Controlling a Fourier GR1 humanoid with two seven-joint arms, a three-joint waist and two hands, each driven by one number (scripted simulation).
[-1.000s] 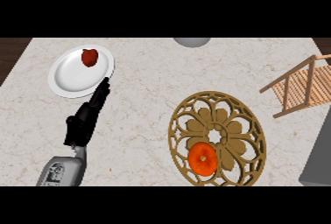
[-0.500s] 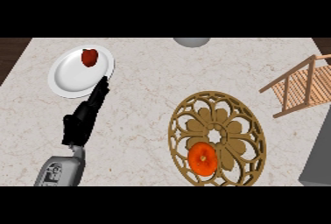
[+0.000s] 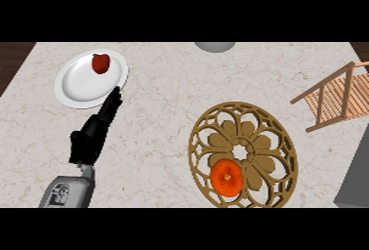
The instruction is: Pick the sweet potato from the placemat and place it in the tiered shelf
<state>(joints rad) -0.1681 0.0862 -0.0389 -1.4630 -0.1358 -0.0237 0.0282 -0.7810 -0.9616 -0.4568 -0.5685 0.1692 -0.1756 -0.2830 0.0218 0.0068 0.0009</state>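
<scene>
An orange sweet potato [image 3: 226, 177] lies on the lower part of a round, tan, openwork placemat [image 3: 243, 154] right of centre. The wooden slatted tiered shelf [image 3: 337, 97] stands at the right edge, partly cut off. My left hand [image 3: 94, 131] rests at the left on the counter, fingers straight and pointing up toward a white plate, holding nothing. It is well apart from the sweet potato. My right hand does not show.
A white plate [image 3: 83, 85] at the upper left carries a dark red fruit [image 3: 101, 63]. A grey round object [image 3: 215, 46] sits at the counter's far edge. A grey block [image 3: 356, 173] stands at the lower right. Dark floor shows past the counter's left edge.
</scene>
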